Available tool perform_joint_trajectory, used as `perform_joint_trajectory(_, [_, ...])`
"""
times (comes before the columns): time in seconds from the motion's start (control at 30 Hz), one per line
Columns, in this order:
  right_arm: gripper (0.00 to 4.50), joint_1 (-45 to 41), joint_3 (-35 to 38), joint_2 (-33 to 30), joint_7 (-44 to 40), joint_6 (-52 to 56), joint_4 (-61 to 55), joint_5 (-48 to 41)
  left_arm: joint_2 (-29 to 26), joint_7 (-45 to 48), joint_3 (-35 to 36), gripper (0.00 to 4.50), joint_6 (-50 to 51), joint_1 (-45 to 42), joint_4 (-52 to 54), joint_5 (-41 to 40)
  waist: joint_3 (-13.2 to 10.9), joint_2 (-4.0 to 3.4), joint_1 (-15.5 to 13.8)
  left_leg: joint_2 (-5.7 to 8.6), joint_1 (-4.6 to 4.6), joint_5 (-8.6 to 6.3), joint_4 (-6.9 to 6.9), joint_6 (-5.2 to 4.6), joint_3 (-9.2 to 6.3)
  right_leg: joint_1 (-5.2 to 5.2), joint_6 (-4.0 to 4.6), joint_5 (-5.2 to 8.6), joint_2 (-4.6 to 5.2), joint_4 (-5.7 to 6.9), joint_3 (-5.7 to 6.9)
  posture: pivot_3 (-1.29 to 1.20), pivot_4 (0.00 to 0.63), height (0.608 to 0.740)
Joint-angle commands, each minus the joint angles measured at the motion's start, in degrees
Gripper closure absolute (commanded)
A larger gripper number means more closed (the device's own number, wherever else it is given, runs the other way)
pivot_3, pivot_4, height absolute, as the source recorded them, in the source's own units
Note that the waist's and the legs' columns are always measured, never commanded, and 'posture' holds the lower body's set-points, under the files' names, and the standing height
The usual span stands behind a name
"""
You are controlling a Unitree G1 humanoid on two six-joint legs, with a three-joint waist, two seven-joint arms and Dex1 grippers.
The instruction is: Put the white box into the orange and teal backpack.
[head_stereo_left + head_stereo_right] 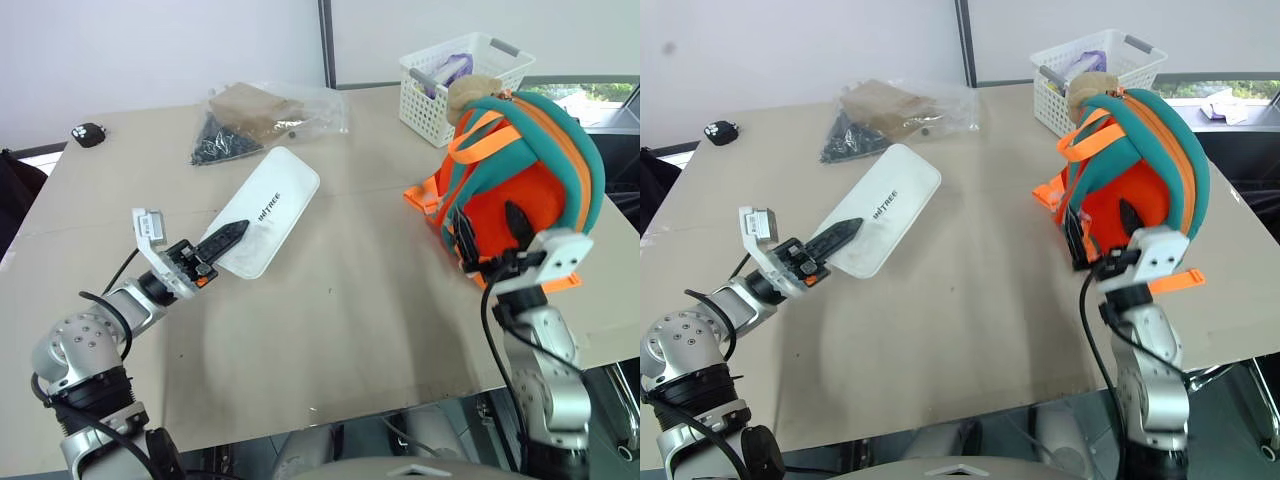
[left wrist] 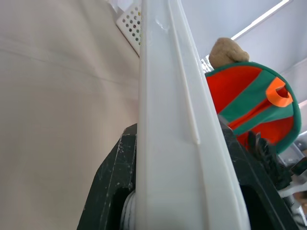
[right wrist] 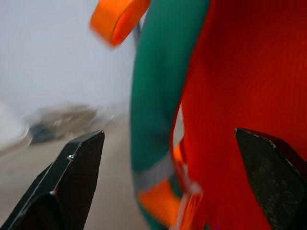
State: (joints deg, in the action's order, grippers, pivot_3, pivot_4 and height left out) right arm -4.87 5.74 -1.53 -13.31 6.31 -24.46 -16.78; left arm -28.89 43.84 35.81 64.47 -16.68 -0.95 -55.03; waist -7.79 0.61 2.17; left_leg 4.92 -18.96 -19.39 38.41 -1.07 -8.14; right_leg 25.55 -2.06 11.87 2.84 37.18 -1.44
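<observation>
Left gripper: the left gripper (image 1: 232, 236) is clamped on the near end of the white box (image 1: 272, 207), one black finger lying across the box's top face; in the left wrist view the box (image 2: 177, 124) stands edge-on between the two dark fingers (image 2: 110, 187).
White box: it points away from the gripper toward the far side of the counter (image 1: 330, 330), lettering up; I cannot tell whether its far end touches the surface.
Right gripper: the right gripper (image 1: 491, 232) has its fingers spread wide, set against the front of the orange and teal backpack (image 1: 520, 180); in the right wrist view the fingers (image 3: 72, 177) stand far apart with backpack fabric (image 3: 225, 96) between them, and nothing is pinched.
Backpack: it stands upright at the counter's right side, straps toward the middle, with a tan plush toy (image 1: 472, 92) at its top.
Basket: a white lattice basket (image 1: 440, 95) sits just behind the backpack.
Clear bag: a clear plastic bag (image 1: 262, 112) with dark and brown contents lies at the far side, beyond the box.
Small black object: a small black object (image 1: 88, 133) sits near the far left corner.
</observation>
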Motion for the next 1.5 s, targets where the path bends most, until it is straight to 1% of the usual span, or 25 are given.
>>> perform_joint_trajectory(0.03, [0.09,-9.5,2.8,0.5,3.1,1.4,6.5,-2.8,-1.1,0.8,-1.6,3.38,-3.2,-1.4,-0.3,-0.2,0.0,0.01,0.0,0.00,0.00,0.00,-0.01,0.00,-0.01,0.00,0.01,0.00,0.00,-0.01,0.01,0.00,0.150,0.740])
perform_joint_trajectory(0.1, [0.09,-15.7,4.5,0.4,3.3,0.9,10.4,-4.7,-1.6,0.7,-2.5,3.38,-4.4,-2.1,-1.1,0.3,0.0,-0.02,0.0,0.01,-0.01,0.00,-0.01,0.00,0.01,0.01,0.02,-0.01,0.00,-0.02,0.03,0.00,0.150,0.740])
perform_joint_trajectory(0.17, [0.09,-19.2,5.1,-0.2,2.7,0.4,12.6,-5.5,-2.0,0.4,-2.8,3.38,-5.3,-2.6,-1.5,0.4,0.0,-0.01,0.0,0.00,-0.03,0.00,-0.05,0.00,-0.05,0.02,0.02,-0.01,0.01,-0.09,0.03,0.00,0.150,0.740])
perform_joint_trajectory(0.2, [0.62,-20.4,5.3,-0.6,2.3,0.0,13.4,-5.5,-2.2,0.2,-2.9,3.38,-5.7,-2.8,-1.6,0.5,0.0,-0.02,0.0,-0.02,-0.04,0.00,-0.11,0.00,-0.09,0.02,0.03,-0.01,0.00,-0.17,0.05,0.00,0.150,0.740])
perform_joint_trajectory(0.23, [0.93,-21.8,5.2,-1.2,0.8,-0.4,14.4,-6.0,-2.2,-0.5,-3.1,3.38,-6.7,-2.8,-1.5,1.1,0.0,-0.02,0.0,-0.02,-0.05,0.00,-0.16,0.00,-0.10,0.03,0.03,0.00,0.01,-0.21,0.07,0.00,0.150,0.740])
perform_joint_trajectory(0.33, [2.34,-26.6,4.8,-3.4,-3.3,0.3,18.3,-7.9,-2.2,-1.7,-3.6,3.38,-9.6,-2.5,-1.0,2.5,-0.1,-0.03,0.3,-0.02,-0.07,0.00,-0.17,-0.01,-0.08,0.02,0.02,-0.01,0.01,-0.28,0.08,0.00,0.150,0.740])
perform_joint_trajectory(0.4, [3.33,-29.9,4.4,-3.8,-5.3,3.0,20.8,-10.5,-2.2,-1.7,-3.6,3.38,-10.5,-2.8,-1.2,2.2,-0.1,-0.03,0.4,-0.02,-0.07,0.00,-0.14,-0.01,-0.02,0.02,0.02,-0.01,0.01,-0.27,0.08,0.00,0.150,0.740])
perform_joint_trajectory(0.47, [4.17,-33.2,4.3,-3.7,-6.3,5.3,22.9,-12.6,-2.4,-1.7,-3.8,3.38,-11.1,-3.1,-1.6,2.2,-0.1,-0.03,0.5,-0.05,-0.07,0.00,-0.13,-0.01,-0.02,0.03,0.05,-0.03,0.00,-0.24,0.03,0.00,0.150,0.740])
perform_joint_trajectory(0.5, [4.40,-34.4,4.2,-3.6,-6.5,5.9,23.6,-13.1,-2.4,-1.7,-3.9,3.38,-11.5,-3.1,-1.7,2.3,-0.1,-0.03,0.5,-0.08,-0.07,0.00,-0.12,-0.01,-0.02,0.03,0.08,-0.05,-0.02,-0.23,0.01,0.00,0.150,0.740])
perform_joint_trajectory(0.57, [4.40,-37.1,2.8,-3.7,-10.8,9.8,24.0,-16.9,-2.7,-1.3,-4.3,3.38,-12.1,-3.3,-1.8,2.4,-0.1,-0.04,0.5,-0.12,-0.07,0.00,-0.12,-0.01,-0.03,0.03,0.11,-0.07,-0.05,-0.22,0.02,0.00,0.150,0.740])
perform_joint_trajectory(0.6, [4.40,-38.0,1.0,-4.6,-15.3,14.6,22.4,-20.7,-3.1,-0.6,-4.5,3.38,-12.1,-3.4,-1.8,2.1,-0.1,-0.04,0.5,-0.12,-0.07,0.00,-0.13,-0.01,-0.03,0.04,0.11,-0.07,-0.05,-0.23,0.02,0.00,0.150,0.740])
perform_joint_trajectory(0.63, [4.40,-38.0,-1.0,-6.2,-20.3,20.0,19.9,-25.0,-3.6,0.4,-4.6,3.38,-11.6,-3.5,-1.9,1.4,-0.1,-0.04,0.5,-0.12,-0.09,0.00,-0.13,-0.01,-0.04,0.04,0.11,-0.07,-0.04,-0.26,0.01,0.00,0.150,0.740])
perform_joint_trajectory(0.73, [4.40,-36.9,-3.9,-11.5,-30.1,30.8,13.0,-34.4,-4.8,2.3,-4.0,3.38,-8.9,-4.1,-3.2,-1.1,-0.1,-0.08,0.8,-0.12,-0.25,-0.01,-0.13,-0.02,-0.06,0.13,0.10,-0.07,-0.04,-0.34,0.04,0.00,0.150,0.740])
perform_joint_trajectory(0.77, [4.40,-36.8,-2.7,-13.1,-31.6,34.1,11.5,-38.8,-5.4,2.8,-4.0,3.38,-8.7,-4.4,-4.1,-1.2,-0.1,-0.08,0.9,-0.12,-0.37,-0.01,-0.11,-0.02,-0.15,0.21,0.10,-0.07,-0.03,-0.38,0.13,0.00,0.150,0.740])
perform_joint_trajectory(0.83, [4.40,-37.0,2.3,-16.0,-32.7,39.8,11.7,-48.4,-6.9,5.2,-4.2,3.38,-10.1,-4.6,-4.9,-0.6,-0.1,-0.08,1.0,-0.12,-0.65,0.00,-0.03,-0.02,-0.34,0.39,0.10,-0.07,0.01,-0.41,0.36,0.00,0.150,0.740])
perform_joint_trajectory(0.87, [4.40,-36.8,4.8,-17.7,-33.1,41.2,13.4,-50.7,-7.1,8.1,-4.9,3.38,-14.5,-4.0,-3.3,1.3,-0.1,-0.08,1.0,-0.12,-0.69,0.00,-0.02,-0.02,-0.37,0.38,0.10,-0.07,0.03,-0.42,0.41,0.00,0.150,0.740])
perform_joint_trajectory(0.93, [4.40,-36.7,7.2,-19.1,-32.1,39.8,16.4,-49.8,-7.2,11.7,-6.2,3.38,-17.8,-2.9,-0.5,2.2,-0.2,-0.05,0.3,-0.05,-0.80,0.00,0.07,-0.02,-0.43,0.39,0.10,-0.08,0.11,-0.45,0.51,0.00,0.150,0.740])
perform_joint_trajectory(1.0, [4.40,-36.9,8.3,-19.4,-30.4,38.2,18.2,-48.3,-8.1,16.2,-9.1,3.38,-23.1,-1.2,2.7,5.1,-0.2,-0.05,-0.3,0.00,-0.81,0.00,0.10,-0.03,-0.46,0.36,0.10,-0.08,0.17,-0.49,0.56,0.00,0.150,0.740])
perform_joint_trajectory(1.07, [4.40,-37.1,8.6,-19.0,-29.4,37.7,18.6,-47.9,-9.1,19.6,-10.1,3.38,-26.4,-0.3,4.5,6.1,-0.2,-0.05,-0.4,0.01,-0.82,0.00,0.10,-0.03,-0.44,0.36,0.10,-0.08,0.19,-0.47,0.55,0.00,0.150,0.740])
perform_joint_trajectory(1.17, [4.40,-37.1,8.1,-17.6,-27.5,36.4,18.3,-46.8,-12.5,24.0,-10.8,3.38,-30.0,0.9,5.7,8.1,-0.2,-0.04,-0.1,-0.03,-0.81,0.01,0.12,-0.02,-0.45,0.36,0.11,-0.08,0.16,-0.41,0.56,0.00,0.150,0.740])
perform_joint_trajectory(1.3, [4.40,-36.3,6.8,-16.3,-26.1,34.7,17.7,-44.3,-19.3,28.5,-8.4,3.38,-30.4,1.3,5.8,7.4,-0.2,-0.08,0.2,-0.05,-0.80,0.01,0.08,-0.02,-0.44,0.39,0.11,-0.08,0.14,-0.39,0.54,0.00,0.150,0.740])
perform_joint_trajectory(1.5, [4.40,-34.0,5.2,-15.2,-26.4,32.3,17.5,-40.4,-27.0,31.6,-3.5,3.38,-28.7,2.0,5.2,5.5,-0.2,-0.12,0.0,-0.03,-0.81,0.00,0.08,-0.03,-0.45,0.38,0.11,-0.08,0.15,-0.42,0.56,0.00,0.150,0.740])
